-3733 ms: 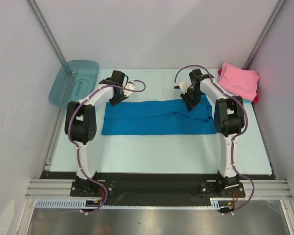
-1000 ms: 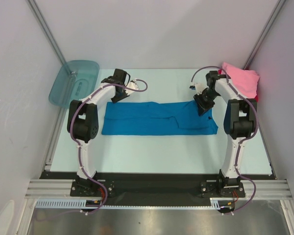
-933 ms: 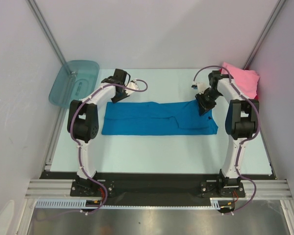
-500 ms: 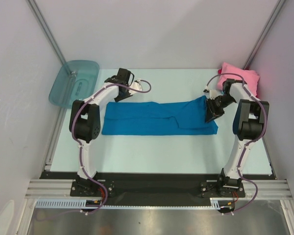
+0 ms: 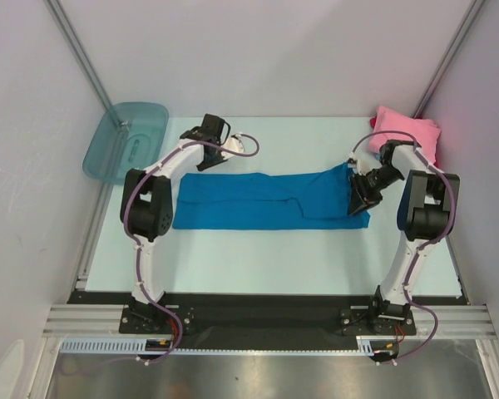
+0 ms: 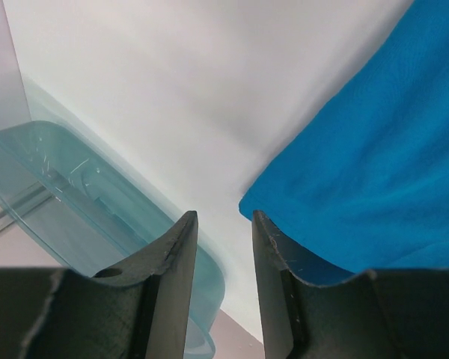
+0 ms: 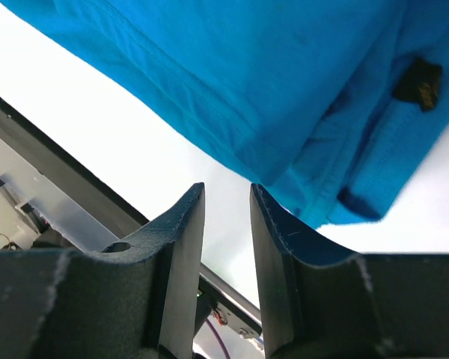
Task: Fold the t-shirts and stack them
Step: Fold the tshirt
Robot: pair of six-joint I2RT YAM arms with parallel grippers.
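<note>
While one blue t-shirt lies spread, one pink t-shirt sits apart.

Top view high at near edge, down onto table; wrist views close, all share blue shirt

The blue t-shirt is matt, fine-knit cloth with stitched hems; the pink t-shirt is soft matt cloth. The tub is glossy, translucent teal plastic, lightly scratched. The desk looks smooth and matt. The left gripper and right gripper have dark, matt, faintly scuffed plastic jaws.
</note>
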